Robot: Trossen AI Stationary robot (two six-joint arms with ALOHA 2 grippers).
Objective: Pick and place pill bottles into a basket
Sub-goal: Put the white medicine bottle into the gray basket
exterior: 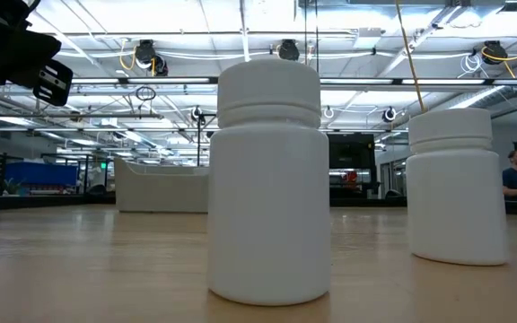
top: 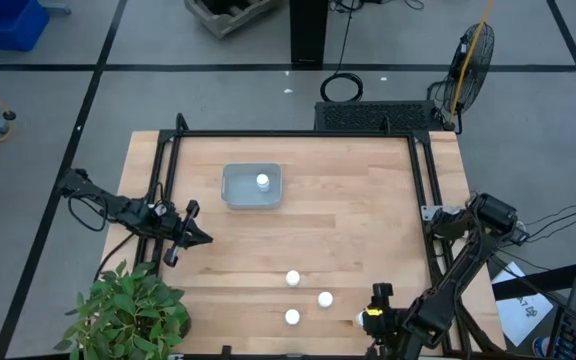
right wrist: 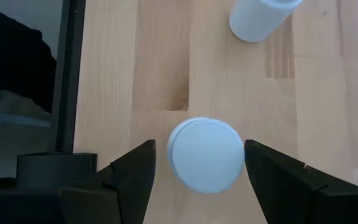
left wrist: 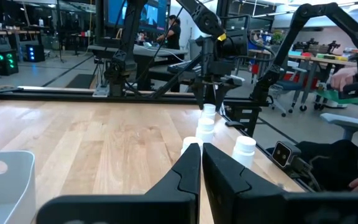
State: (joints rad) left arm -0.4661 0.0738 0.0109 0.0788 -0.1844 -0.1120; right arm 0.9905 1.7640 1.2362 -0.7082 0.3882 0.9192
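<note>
The big light wooden table [top: 348,240] has a black metal frame along its left, right and far edges. The small pale grey-blue plastic basket [top: 252,187] sits on the far left part of the table, a little way in from the left frame. One small white round pill bottle [top: 262,181] stands inside it, toward its right side.

Three more little white bottles stand upright near the table's near edge, close together but not touching: one farther in [top: 292,278], one to its right [top: 325,298], and one closest to the edge [top: 291,317]. There is wide bare wood between these bottles and the basket, and more bare wood on the right side of the table.

The right gripper [right wrist: 199,163] is at the near edge of the table, right of the three bottles. Its two dark fingers are spread apart, one on each side of a fifth white bottle [right wrist: 205,154]. There is a thin gap on both sides, so the fingers are not squeezing it. The black frame runs close by this bottle on one side.

The left gripper [left wrist: 201,163] waits over the left edge of the table, near the basket, pointing across the wood. Its fingers are pressed together with nothing between them.

A green leafy plant [top: 128,310] sits at the near left corner.
</note>
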